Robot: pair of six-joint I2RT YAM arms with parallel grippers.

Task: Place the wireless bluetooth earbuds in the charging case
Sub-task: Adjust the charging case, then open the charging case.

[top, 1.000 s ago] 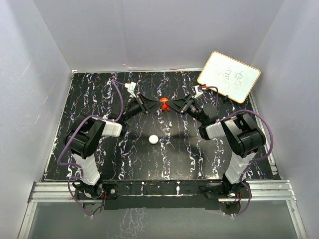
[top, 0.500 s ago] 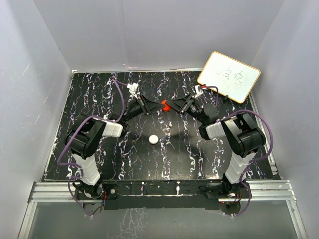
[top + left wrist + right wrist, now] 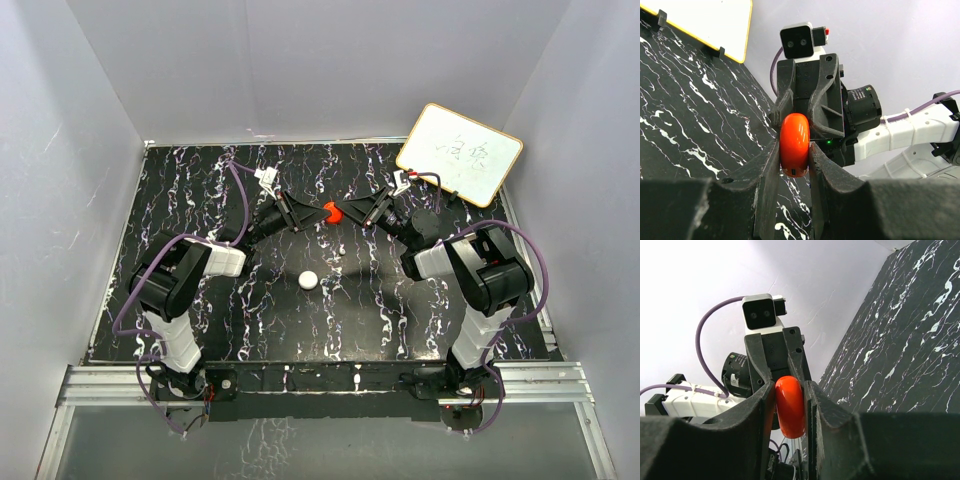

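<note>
Just beyond the white round puck [image 3: 309, 280], which lies on the black marbled table [image 3: 200, 200], the two arms meet tip to tip. The left gripper [image 3: 318, 212] is closed on the red charging case [image 3: 331, 211], its fingers [image 3: 767, 170] pressed against both broad sides. The right gripper [image 3: 790, 390] clamps the same case from the opposite end, its fingers touching it likewise. The case is held off the table, beyond the puck and slightly right of it. It is a glossy orange-red rounded disc, seen edge-on in both wrist views, with a small dark mark at one end. The earbuds are too small to pick out. Far beyond and right of the puck leans a whiteboard [image 3: 459, 154].
</note>
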